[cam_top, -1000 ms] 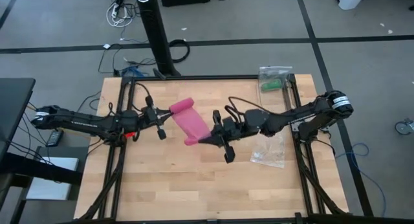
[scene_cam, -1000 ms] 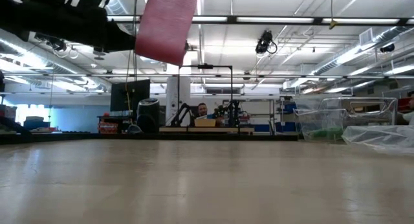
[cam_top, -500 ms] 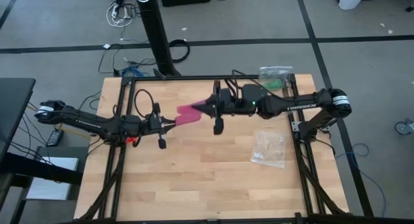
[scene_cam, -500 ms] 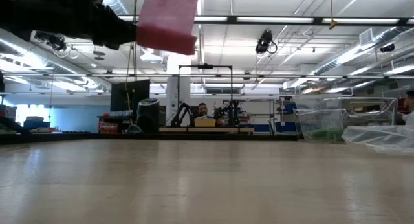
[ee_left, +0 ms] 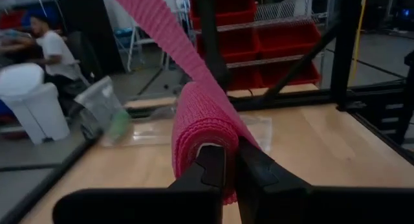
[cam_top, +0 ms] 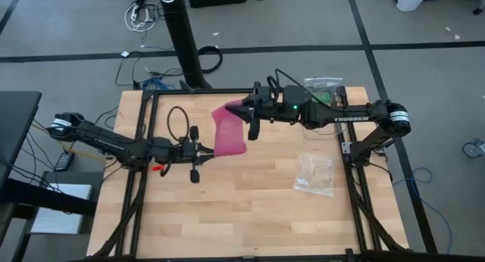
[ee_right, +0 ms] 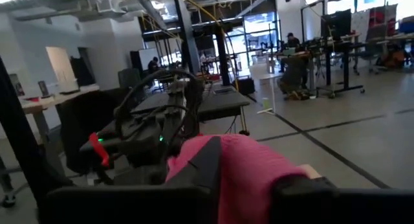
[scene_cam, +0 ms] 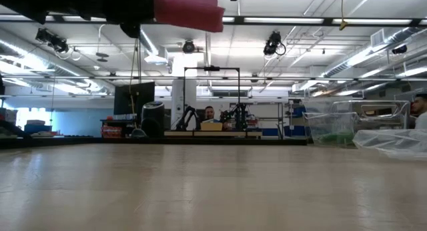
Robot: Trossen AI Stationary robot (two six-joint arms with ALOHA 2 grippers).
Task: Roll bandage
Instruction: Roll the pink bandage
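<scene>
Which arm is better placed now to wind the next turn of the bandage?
Probably the left: its gripper is shut on the bandage's rolled end, while the right gripper holds the free end taut.

One bandage, a single pink band, partly rolled at one end. Two arms, each with one claw: the left claw and the right claw. Two clear plastic bags on the bench: one crinkled by the right edge, one at the far right corner with one green roll inside
</scene>
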